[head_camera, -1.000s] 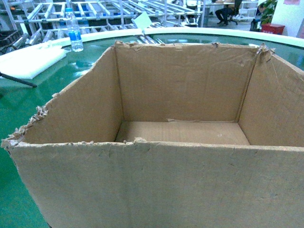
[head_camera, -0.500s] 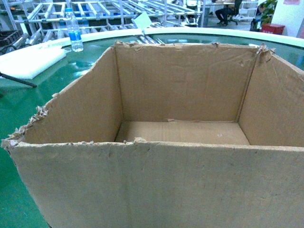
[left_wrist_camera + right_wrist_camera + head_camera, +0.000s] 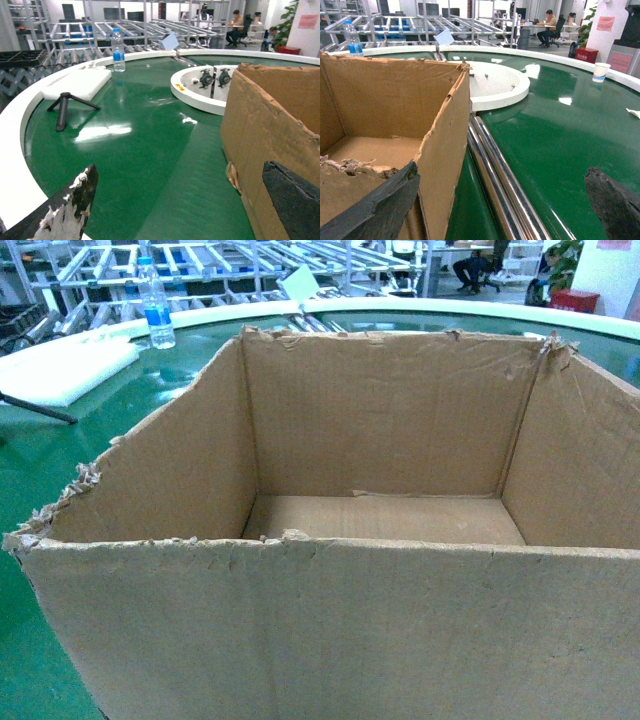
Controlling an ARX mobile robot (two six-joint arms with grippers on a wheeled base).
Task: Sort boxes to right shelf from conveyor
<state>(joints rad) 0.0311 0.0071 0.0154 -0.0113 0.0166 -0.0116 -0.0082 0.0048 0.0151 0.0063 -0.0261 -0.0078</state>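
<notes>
Carton (image 3: 380, 510) sits on conveyor (image 3: 130, 150), empty, filling head view centre to 6 o'clock. Left gripper (image 3: 185, 210) spread wide, one finger short of carton's outer wall; right gripper (image 3: 495, 200) likewise spread, short of opposite wall. No lift evident; transfer to shelf (image 3: 210, 265) at 12 o'clock not begun, by my judgement.

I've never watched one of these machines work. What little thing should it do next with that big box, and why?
Probably bring both grippers inward against the box's side walls. The left gripper stands open with one finger by the left wall, the right gripper open at the right wall; neither clamps it yet, and the box sits on the belt.
</notes>
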